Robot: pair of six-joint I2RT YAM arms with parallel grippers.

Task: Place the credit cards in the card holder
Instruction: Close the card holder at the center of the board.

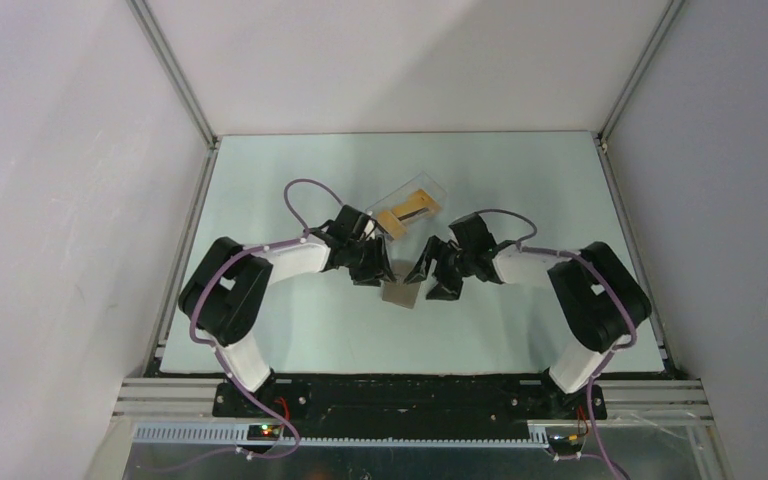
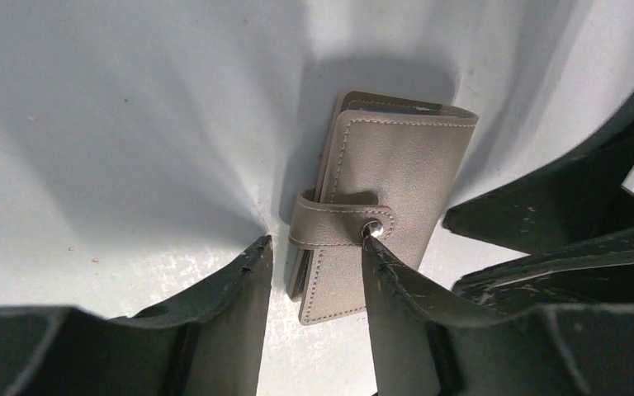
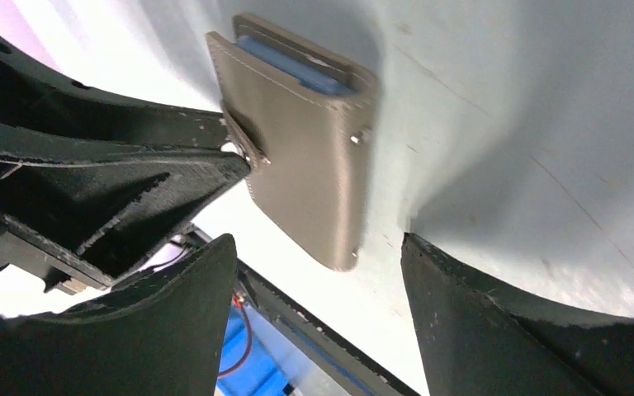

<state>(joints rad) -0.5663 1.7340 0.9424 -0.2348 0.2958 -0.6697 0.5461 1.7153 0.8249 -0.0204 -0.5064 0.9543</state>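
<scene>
Card holder strapped shut, long axis along spread left pincer; right pincer wide.

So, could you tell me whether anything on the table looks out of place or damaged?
Nothing looks damaged or spilled. The card holder lies flat, snapped shut, between the open left gripper and right gripper; the credit cards sit in the clear box beyond it.

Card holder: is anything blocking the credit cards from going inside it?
Yes. The card holder is folded shut, its strap snapped across the front, and the credit cards lie in a clear box.
</scene>
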